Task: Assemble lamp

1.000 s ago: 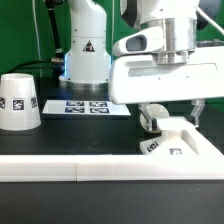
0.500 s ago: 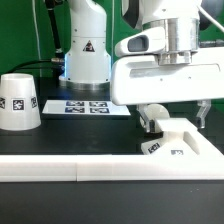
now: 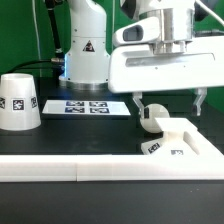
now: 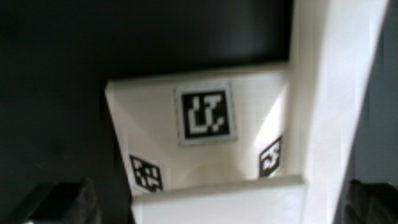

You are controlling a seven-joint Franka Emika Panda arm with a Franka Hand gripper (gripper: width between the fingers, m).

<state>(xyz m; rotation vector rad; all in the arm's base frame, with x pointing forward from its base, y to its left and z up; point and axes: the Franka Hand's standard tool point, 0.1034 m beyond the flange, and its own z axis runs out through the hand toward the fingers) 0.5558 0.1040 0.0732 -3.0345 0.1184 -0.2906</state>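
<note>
Jaws are held spread wide and empty above the flat square white plastic base (image 3: 185, 140), which is set on the black worktop (image 3: 60, 140). The white ball-headed bulb (image 3: 151, 117) is seen just beside it; the white truncated-cone shade (image 3: 18, 101) is placed well apart.

We see the white base (image 4: 205, 130) on the black counter (image 4: 71, 40), three square tags on its faces, just beside a white rail (image 4: 338, 90); the jaws show wide apart.
</note>
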